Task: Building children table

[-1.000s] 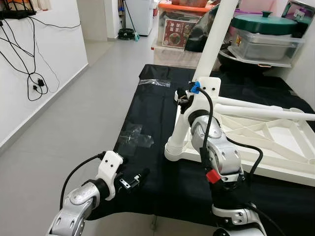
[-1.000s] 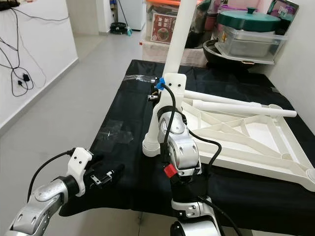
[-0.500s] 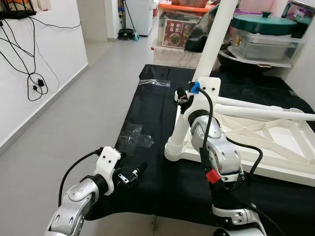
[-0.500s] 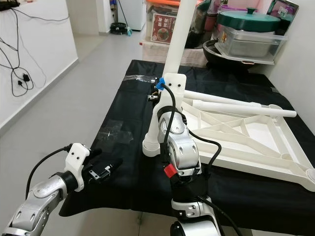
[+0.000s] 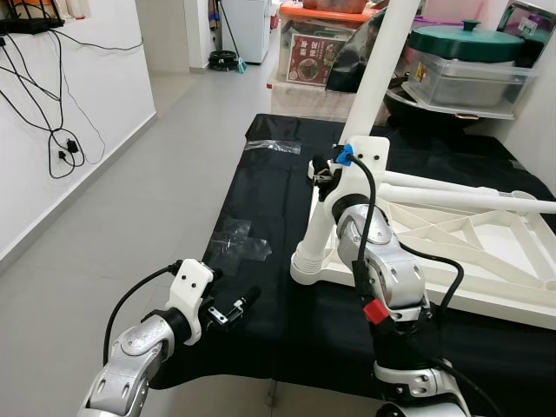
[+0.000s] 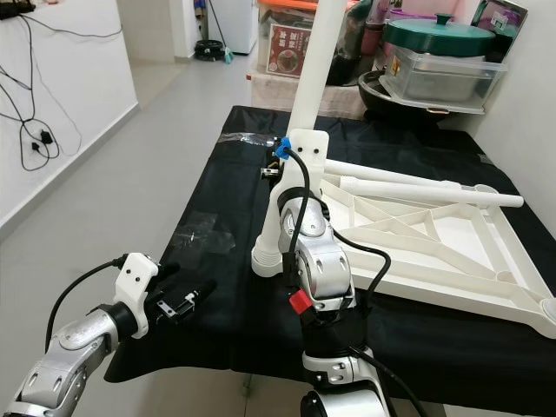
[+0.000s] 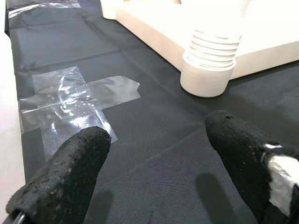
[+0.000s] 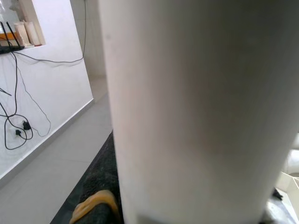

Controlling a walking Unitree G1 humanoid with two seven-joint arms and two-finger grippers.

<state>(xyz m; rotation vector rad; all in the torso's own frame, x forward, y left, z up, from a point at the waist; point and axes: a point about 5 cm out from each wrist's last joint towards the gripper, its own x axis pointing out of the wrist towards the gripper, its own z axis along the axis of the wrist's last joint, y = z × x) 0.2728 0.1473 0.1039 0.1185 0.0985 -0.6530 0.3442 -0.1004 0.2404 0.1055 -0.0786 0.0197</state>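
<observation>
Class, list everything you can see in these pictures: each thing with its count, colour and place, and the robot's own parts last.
Table top: one, white, upside down on the black cloth.
Upright table leg: one, white, standing in the top's near corner socket.
Loose table legs: two, white, lying across the top.
Black cloth: one, covering the work surface.
Clear tape: two patches, on the cloth's left part.
Storage boxes: several, clear and orange-lidded, behind the cloth.
Green pot: one, rear right.
Cables: black, on the white wall.
Left gripper: open, above the cloth's near edge.
Right gripper: at the upright table leg.
</observation>
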